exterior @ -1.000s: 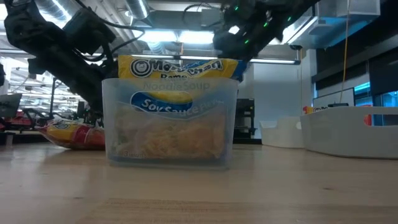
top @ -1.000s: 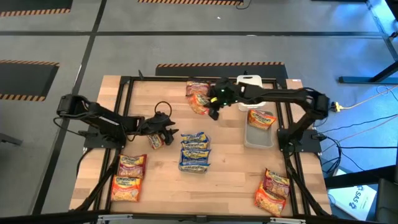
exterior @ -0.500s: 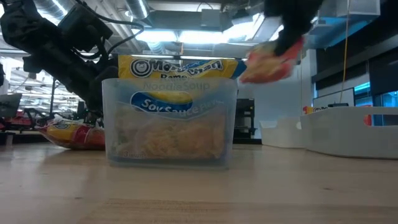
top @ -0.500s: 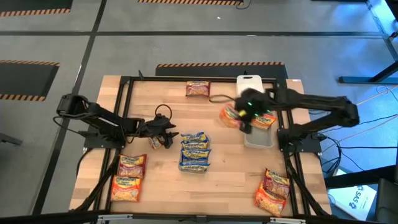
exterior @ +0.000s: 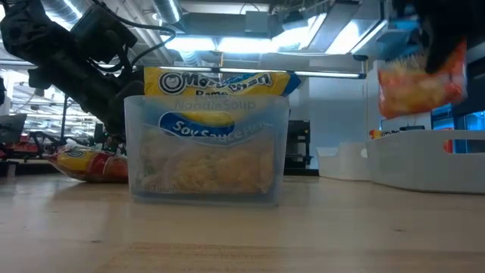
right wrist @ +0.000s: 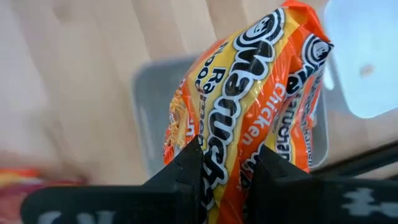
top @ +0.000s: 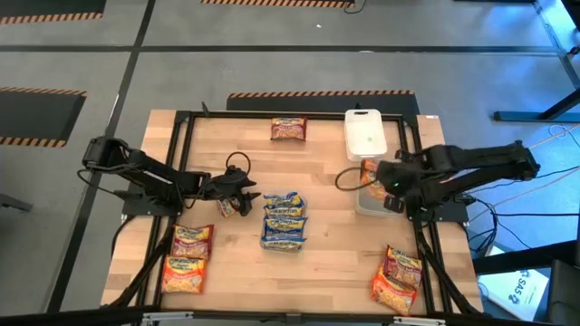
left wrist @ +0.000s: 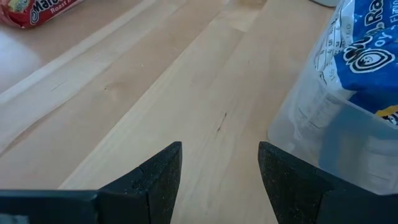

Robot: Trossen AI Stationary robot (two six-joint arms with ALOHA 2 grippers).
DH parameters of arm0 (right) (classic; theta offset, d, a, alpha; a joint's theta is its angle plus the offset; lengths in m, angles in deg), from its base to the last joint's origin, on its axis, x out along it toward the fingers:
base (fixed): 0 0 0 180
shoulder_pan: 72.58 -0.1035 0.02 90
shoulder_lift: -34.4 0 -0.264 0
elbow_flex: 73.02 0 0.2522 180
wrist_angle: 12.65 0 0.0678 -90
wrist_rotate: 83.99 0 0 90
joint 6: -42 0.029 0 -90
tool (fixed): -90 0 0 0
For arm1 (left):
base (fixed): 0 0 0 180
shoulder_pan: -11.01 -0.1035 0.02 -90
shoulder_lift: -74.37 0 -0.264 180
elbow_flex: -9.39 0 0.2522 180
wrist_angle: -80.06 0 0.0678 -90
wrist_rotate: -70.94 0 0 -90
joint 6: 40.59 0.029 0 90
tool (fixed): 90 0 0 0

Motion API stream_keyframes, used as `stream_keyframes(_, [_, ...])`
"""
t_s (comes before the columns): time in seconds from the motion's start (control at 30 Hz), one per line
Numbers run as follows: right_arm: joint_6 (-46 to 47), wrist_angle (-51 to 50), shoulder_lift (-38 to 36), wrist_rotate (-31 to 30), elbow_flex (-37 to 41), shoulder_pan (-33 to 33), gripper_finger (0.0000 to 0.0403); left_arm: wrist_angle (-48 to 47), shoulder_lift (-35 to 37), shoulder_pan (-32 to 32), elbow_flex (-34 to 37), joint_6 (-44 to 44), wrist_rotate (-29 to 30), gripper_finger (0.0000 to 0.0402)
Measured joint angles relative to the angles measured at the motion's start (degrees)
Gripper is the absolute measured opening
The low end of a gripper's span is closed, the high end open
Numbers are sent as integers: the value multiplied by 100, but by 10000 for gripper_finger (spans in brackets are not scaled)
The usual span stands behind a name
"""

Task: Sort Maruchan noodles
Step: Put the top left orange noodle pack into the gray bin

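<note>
Over the clear bin (top: 378, 201) now, my right gripper (top: 388, 184) has carried its pinched orange packet (right wrist: 249, 118) across from the table's far side, ready to drop, while my left gripper (left wrist: 219, 180) waits wide by the blue stack (top: 284, 220).

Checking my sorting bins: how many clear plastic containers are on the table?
2. One clear container sits mid-table holding blue packets; the other container stands near the right edge, below the orange packet in the right gripper. None seems hidden.
</note>
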Motion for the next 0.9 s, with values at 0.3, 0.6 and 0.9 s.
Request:
stream_keyframes(0.3, [-1154, 453, 283, -546, 1116, 7, 65, 55, 0, -2, -2, -30, 0, 206])
stream_keyframes(0.6, [-1972, 1235, 476, -710, 1594, 17, 65, 121, 0, -2, -2, -31, 0, 206])
stream_keyframes(0.9, [-1631, 1466, 777, -263, 1618, 752, 65, 142, 0, -2, -4, -31, -52, 206])
